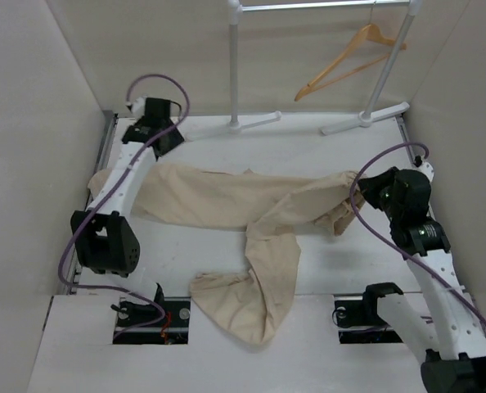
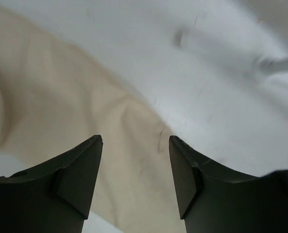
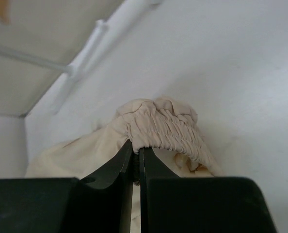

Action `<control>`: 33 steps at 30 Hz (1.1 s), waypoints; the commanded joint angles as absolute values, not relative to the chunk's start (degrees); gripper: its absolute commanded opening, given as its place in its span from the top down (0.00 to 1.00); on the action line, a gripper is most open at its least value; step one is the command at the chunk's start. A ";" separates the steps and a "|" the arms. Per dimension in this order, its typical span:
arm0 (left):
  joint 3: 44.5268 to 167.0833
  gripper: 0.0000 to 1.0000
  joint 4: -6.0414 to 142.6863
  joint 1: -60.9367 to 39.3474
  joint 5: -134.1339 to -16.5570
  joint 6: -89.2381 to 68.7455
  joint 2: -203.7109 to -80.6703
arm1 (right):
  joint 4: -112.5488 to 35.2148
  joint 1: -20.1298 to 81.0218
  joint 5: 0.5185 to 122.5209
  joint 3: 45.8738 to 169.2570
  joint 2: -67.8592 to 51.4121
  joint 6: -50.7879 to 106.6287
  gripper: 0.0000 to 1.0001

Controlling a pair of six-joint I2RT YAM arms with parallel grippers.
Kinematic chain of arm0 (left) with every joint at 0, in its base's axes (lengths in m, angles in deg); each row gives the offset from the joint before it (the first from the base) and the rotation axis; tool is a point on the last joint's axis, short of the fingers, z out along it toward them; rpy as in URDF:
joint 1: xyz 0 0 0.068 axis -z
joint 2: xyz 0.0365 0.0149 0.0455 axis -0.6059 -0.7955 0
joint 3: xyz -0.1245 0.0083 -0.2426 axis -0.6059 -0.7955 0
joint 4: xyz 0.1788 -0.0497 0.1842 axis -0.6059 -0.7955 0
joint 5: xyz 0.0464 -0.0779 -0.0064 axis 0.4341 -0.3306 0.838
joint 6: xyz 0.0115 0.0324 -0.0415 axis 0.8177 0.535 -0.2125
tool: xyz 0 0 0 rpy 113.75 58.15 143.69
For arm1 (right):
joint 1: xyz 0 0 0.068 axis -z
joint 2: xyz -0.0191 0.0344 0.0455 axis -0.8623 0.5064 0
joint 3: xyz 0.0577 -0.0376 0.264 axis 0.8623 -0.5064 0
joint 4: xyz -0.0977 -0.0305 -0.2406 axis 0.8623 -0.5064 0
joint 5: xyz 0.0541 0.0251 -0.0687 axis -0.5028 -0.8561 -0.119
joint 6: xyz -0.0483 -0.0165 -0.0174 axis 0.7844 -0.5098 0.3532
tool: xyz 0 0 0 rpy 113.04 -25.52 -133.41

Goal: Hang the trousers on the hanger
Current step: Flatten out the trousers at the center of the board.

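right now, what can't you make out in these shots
- top view: the left gripper has its fingers hidden under its own wrist, and the left arm covers one end of the trousers
- right wrist view: the hanger is cut off by the top-left edge
- left wrist view: the rack foot is blurred

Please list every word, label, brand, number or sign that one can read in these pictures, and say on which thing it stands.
None: no view shows any readable text.
The trousers, the hanger, the rack and the table carry no visible writing or label.
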State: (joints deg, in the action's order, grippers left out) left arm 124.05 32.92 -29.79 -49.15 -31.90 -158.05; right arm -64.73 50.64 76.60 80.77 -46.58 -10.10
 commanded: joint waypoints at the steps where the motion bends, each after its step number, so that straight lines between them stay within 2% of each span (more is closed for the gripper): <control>1: 117.08 0.41 27.28 -22.24 -47.67 -30.57 -151.80 | -61.19 58.89 74.79 78.26 -46.41 -10.18 0.99; 5: 99.95 0.40 25.97 -17.58 -48.01 -36.35 -142.83 | -61.62 62.35 76.89 77.28 -47.20 -10.44 0.99; 9: 86.84 0.54 20.28 -9.51 -48.80 -43.56 -133.78 | -62.15 61.81 77.07 77.63 -45.19 -11.67 0.99; 11: 82.88 0.54 16.67 -4.32 -48.02 -46.02 -132.10 | -61.72 61.81 77.16 78.51 -43.35 -12.11 0.99; 13: 80.49 0.52 15.60 -3.15 -45.31 -47.53 -131.83 | -60.84 61.99 77.16 80.00 -40.54 -12.90 0.99; 17: 78.82 0.38 26.71 -9.98 -40.37 -47.71 -130.59 | -56.45 62.86 78.04 81.24 -35.79 -14.13 0.99; 21: 78.90 0.38 40.96 -25.00 -47.47 -47.53 -137.08 | -54.95 68.22 77.69 82.64 -32.89 -13.87 0.99; 25: 79.69 0.38 51.78 -35.65 -50.12 -47.80 -144.11 | -54.95 71.83 76.46 84.13 -31.30 -13.87 0.99; 28: 83.01 0.49 56.89 -40.14 -53.53 -47.36 -151.83 | -54.51 73.50 76.11 84.66 -29.46 -14.31 0.99; 29: 84.94 0.56 57.51 -40.85 -54.94 -47.36 -154.99 | -54.33 74.20 75.93 84.84 -28.84 -14.66 0.99; 31: 89.33 0.79 58.31 -41.47 -56.62 -47.36 -160.28 | -53.46 75.34 75.32 85.19 -27.61 -15.71 0.99; 33: 96.09 0.88 57.70 -41.47 -56.98 -47.18 -164.50 | -52.23 76.58 74.61 85.54 -26.73 -16.50 0.99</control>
